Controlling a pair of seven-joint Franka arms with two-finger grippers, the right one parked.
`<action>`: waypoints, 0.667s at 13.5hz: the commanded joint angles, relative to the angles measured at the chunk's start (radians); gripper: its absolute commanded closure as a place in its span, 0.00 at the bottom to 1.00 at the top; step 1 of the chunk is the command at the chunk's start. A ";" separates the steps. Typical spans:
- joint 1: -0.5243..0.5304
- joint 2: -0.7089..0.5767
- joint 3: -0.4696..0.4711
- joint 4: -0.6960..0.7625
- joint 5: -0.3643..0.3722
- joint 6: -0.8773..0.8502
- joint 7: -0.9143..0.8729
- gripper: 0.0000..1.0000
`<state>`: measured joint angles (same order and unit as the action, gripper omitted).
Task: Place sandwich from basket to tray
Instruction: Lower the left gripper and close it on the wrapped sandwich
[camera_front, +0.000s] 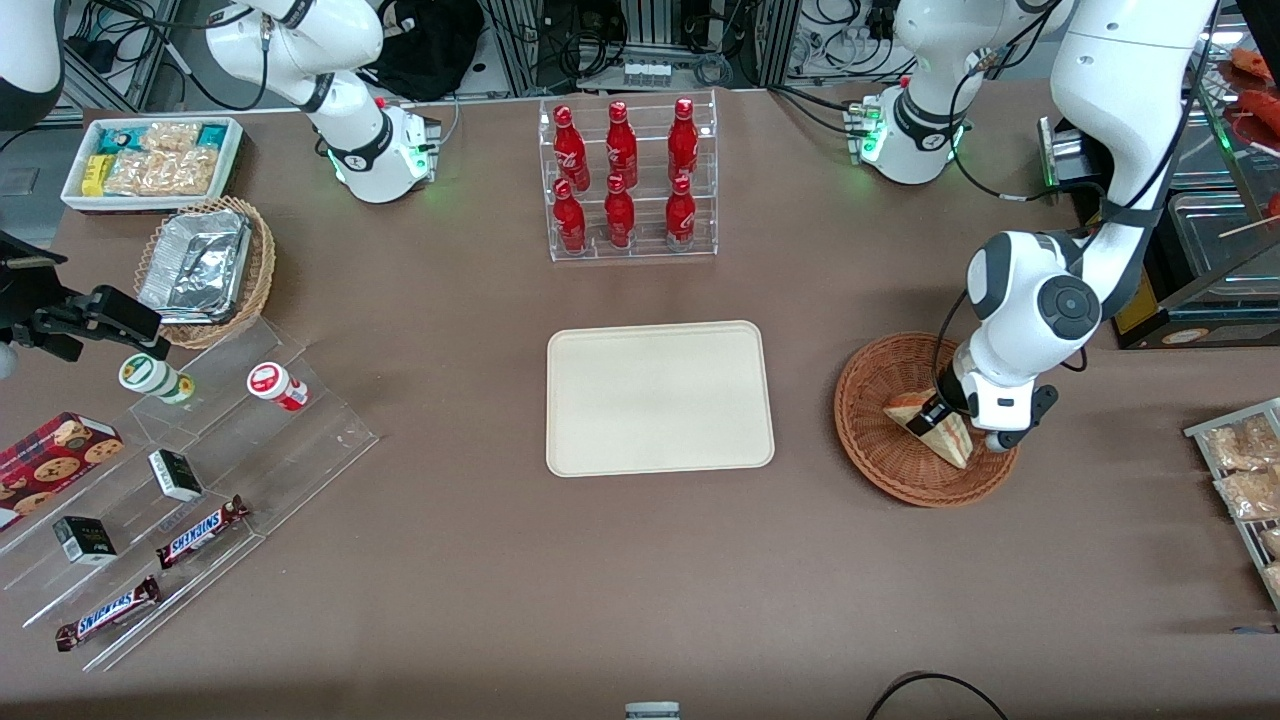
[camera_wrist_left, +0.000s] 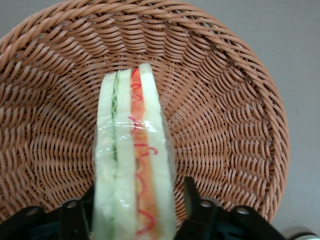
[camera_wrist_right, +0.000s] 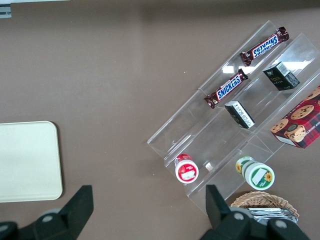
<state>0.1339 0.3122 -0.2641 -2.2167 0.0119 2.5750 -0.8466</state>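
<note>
Reaching down into the round reddish-brown woven wicker basket (camera_front: 880, 400), the left arm's black two-finger gripper (camera_front: 938, 412) straddles the small triangular sandwich of pale bread with green and red-orange filling layers (camera_front: 935, 428). In the left wrist view the sandwich (camera_wrist_left: 132, 160) stands on edge with its striped cut face toward the camera, wrapped in clear film, and a dark fingertip (camera_wrist_left: 192, 197) stands at each of its bread sides, but the gripper (camera_wrist_left: 134, 210) is still closing and not yet clamped on the wedge. The basket (camera_wrist_left: 225, 100) fills that view beneath the sandwich, its weave visible all around; whether the wedge's lower edge touches the weave cannot be told. From the front, the sandwich sits inside the basket, roughly at its middle. The flat cream-beige rectangular tray with rounded corners (camera_front: 660, 398) lies at the middle of the brown table (camera_front: 500, 580), well apart from the basket and holding nothing. Farther from the front camera than the tray stands a clear acrylic rack of red bottles (camera_front: 628, 180). Toward the parked arm's end lie a clear stepped display with chocolate bars (camera_front: 180, 490) and a lighter wicker basket holding silver foil trays (camera_front: 205, 268).
</note>
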 joint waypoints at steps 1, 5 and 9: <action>0.000 -0.013 -0.003 0.029 0.017 -0.007 -0.026 0.92; -0.042 -0.091 -0.006 0.170 0.025 -0.321 -0.022 0.92; -0.176 -0.102 -0.007 0.411 0.030 -0.652 -0.049 0.91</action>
<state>0.0374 0.2023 -0.2765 -1.9132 0.0188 2.0380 -0.8503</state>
